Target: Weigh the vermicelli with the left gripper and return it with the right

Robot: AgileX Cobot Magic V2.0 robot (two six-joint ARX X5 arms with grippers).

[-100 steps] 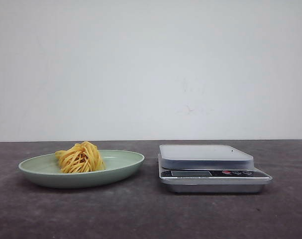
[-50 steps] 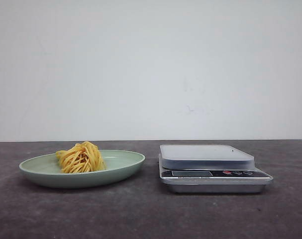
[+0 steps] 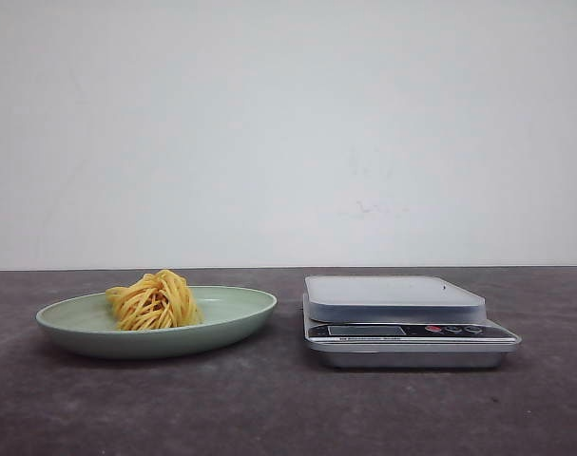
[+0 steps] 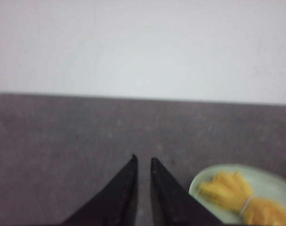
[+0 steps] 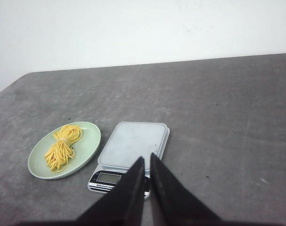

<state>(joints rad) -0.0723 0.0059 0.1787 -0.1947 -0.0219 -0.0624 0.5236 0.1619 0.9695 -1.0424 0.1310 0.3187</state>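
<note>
The vermicelli, a small clump of yellow-orange strands, lies in the middle of a pale green plate. A silver kitchen scale stands to the plate's right with nothing on its platform. No gripper shows in the front view. In the left wrist view my left gripper is shut and empty above bare table, with the vermicelli and plate off to one side. In the right wrist view my right gripper is shut and empty, high above the scale, beside the plate and vermicelli.
The dark grey table ends at a white wall behind. The scale's display and buttons face the robot. Bare tabletop lies to the right of the scale.
</note>
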